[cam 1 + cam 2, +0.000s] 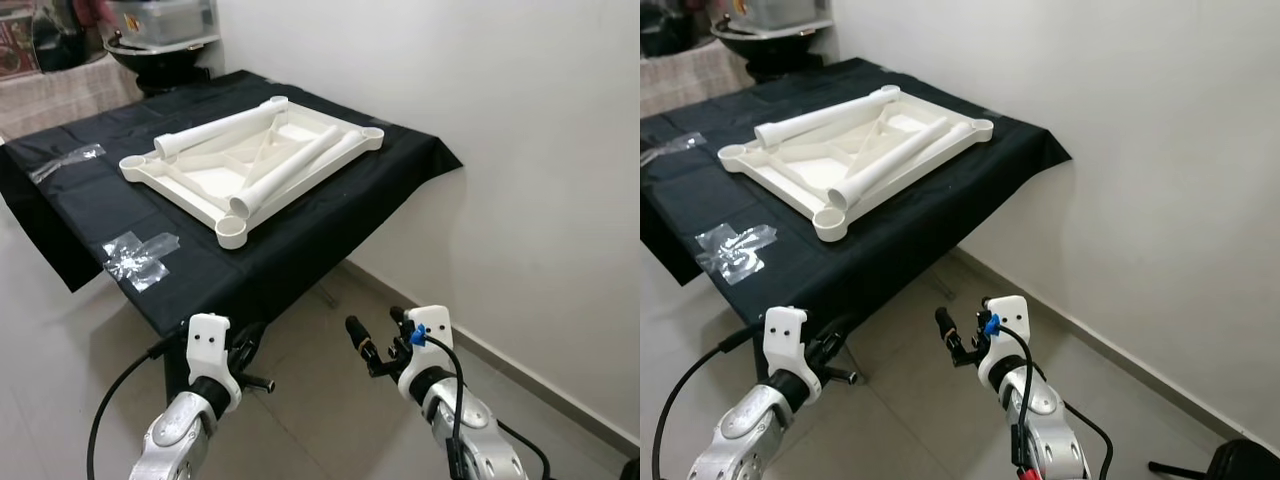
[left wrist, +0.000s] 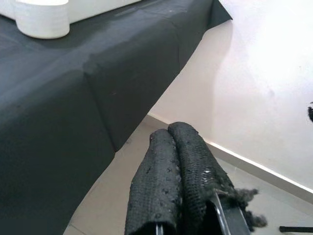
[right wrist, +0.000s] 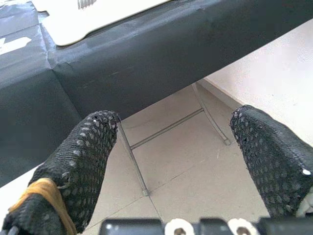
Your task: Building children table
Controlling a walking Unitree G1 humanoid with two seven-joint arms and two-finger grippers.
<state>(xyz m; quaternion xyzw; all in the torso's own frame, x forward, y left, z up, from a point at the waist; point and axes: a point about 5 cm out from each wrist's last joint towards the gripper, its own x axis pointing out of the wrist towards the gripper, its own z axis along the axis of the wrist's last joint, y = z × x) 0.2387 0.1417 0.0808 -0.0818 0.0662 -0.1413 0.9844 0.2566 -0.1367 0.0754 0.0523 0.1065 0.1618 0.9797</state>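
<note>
A white plastic tabletop [image 1: 338, 158] lies upside down on a table draped in black cloth [image 1: 300, 235]. Round leg sockets sit at its corners, the nearest one [image 1: 231, 232] facing me. Two loose white tube legs rest on it, one [image 1: 220, 127] along the far side and one [image 1: 290, 168] slanting across the middle. Both grippers hover below and in front of the table's near edge, over the floor. My left gripper [image 1: 250, 345] is shut with nothing in it, fingers [image 2: 188, 147] pressed together. My right gripper [image 1: 375, 322] is open and empty, aimed at the cloth's hanging edge.
Two patches of clear tape are stuck to the cloth left of the tabletop. A white wall [image 1: 520, 150] runs close along the right. Thin metal table legs [image 3: 166, 128] stand under the cloth on a tiled floor [image 1: 320, 400]. Dark clutter [image 1: 160, 50] sits at the back left.
</note>
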